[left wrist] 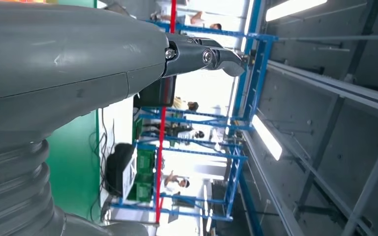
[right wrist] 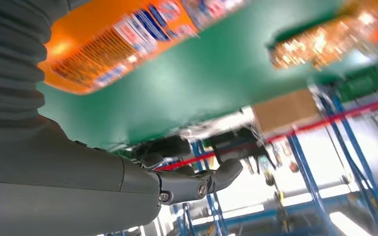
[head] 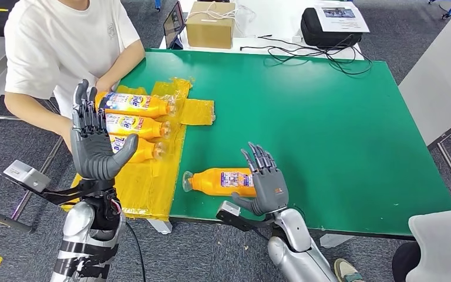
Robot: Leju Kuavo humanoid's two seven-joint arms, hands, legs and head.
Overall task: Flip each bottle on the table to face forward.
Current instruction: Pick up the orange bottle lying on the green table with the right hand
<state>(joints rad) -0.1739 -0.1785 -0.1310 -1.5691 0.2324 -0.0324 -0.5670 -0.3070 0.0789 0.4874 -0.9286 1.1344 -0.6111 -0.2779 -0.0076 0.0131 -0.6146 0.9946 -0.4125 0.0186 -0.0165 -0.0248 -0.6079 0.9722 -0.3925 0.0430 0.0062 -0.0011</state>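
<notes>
- We see one orange bottle point(head: 223, 181) lying alone on the green table point(head: 329, 129), near edge, back label up.
- Our right hand point(head: 265, 183) hovers just beside it, fingers spread, empty.
- Three bottles point(head: 134, 126) lie on yellow plastic point(head: 152, 182), left.
- Our left hand point(head: 94, 138) is raised, fingers apart, empty.

Green table point(head: 329, 129) carried yellow plastic sheet point(head: 152, 182) holding three orange bottles point(head: 135, 126); fourth orange bottle point(head: 220, 181) lay directly on green.
</notes>
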